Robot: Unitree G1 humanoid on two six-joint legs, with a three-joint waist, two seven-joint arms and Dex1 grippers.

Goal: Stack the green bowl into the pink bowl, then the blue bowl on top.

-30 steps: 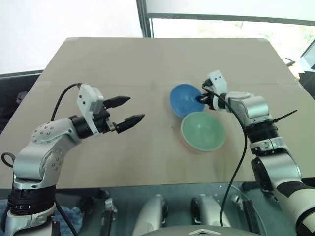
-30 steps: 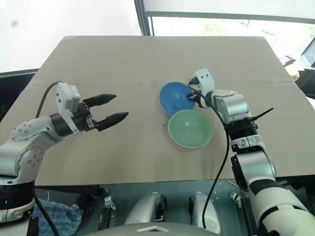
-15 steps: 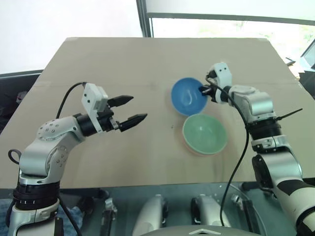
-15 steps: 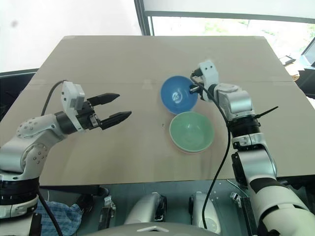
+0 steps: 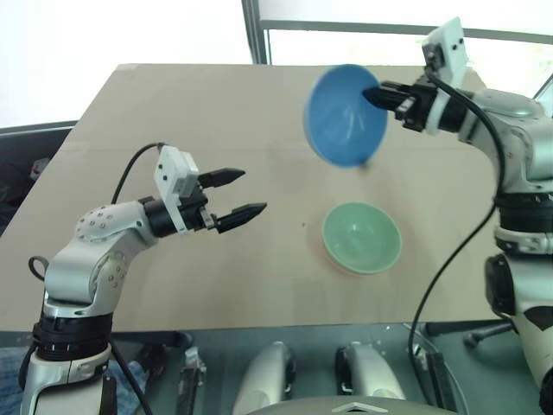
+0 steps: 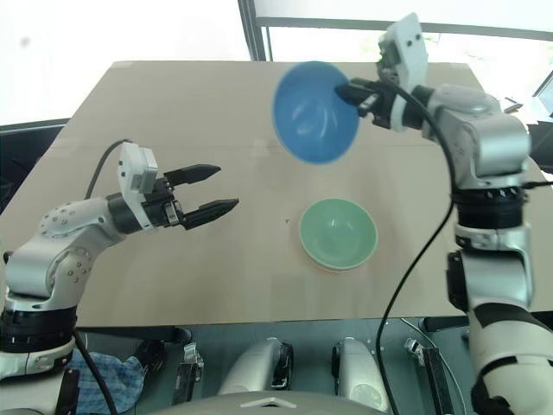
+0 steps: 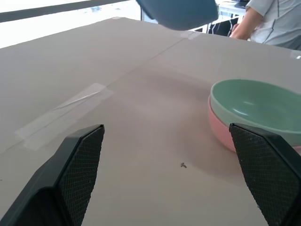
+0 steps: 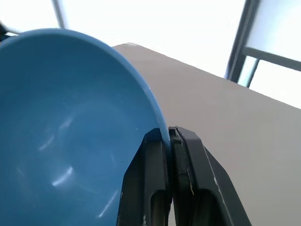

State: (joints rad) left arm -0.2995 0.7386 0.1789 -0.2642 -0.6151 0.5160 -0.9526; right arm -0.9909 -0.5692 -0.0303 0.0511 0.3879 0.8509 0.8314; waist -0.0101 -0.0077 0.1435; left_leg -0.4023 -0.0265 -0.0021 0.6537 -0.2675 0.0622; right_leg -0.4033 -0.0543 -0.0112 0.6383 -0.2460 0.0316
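The first step looks finished: the green bowl [image 5: 362, 237] is sitting nested inside the pink bowl [image 7: 223, 136], toward four o'clock on the worktop [image 5: 216, 121]. The second step is underway, by my judgement: the right hand [image 5: 382, 96] is pinching the rim of the blue bowl [image 5: 346, 114] between closed fingers, holding it tilted in the air at twelve o'clock from the stack. The left hand [image 5: 244, 194] is hovering at nine o'clock, fingers spread apart and gripping nothing. Lowering the blue bowl onto the green one remains.
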